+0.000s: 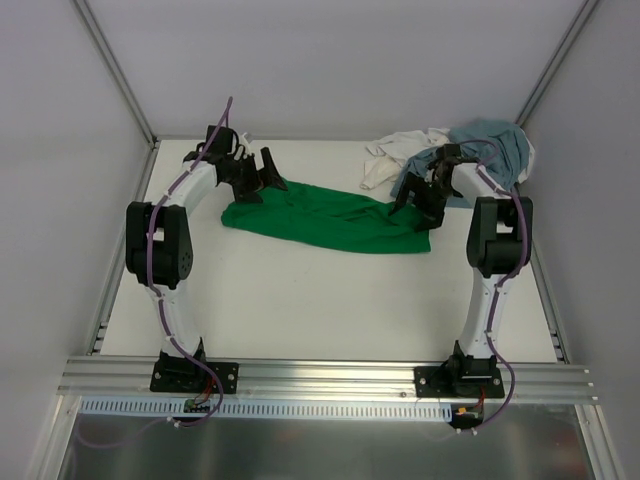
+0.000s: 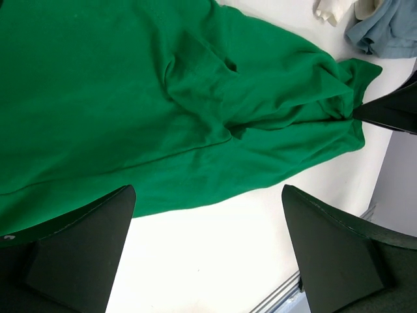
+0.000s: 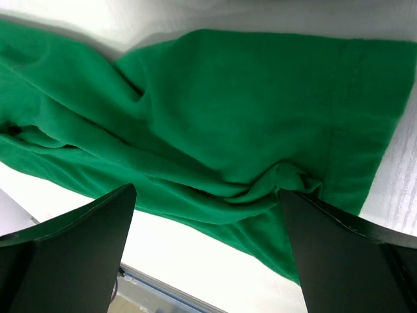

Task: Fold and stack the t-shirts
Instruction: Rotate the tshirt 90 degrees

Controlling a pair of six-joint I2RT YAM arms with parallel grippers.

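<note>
The green shirt lies rumpled in a long strip across the middle of the bench, stretched sideways between the two arms. The left pincer hangs over its left end and the right pincer over its right end, each with its jaws spread wide and nothing between them, though whether the tips touch the cloth I cannot tell. In the far right corner the white shirt and the grey-blue shirt sit crumpled together in a heap, the grey-blue one nearer the right wall.
</note>
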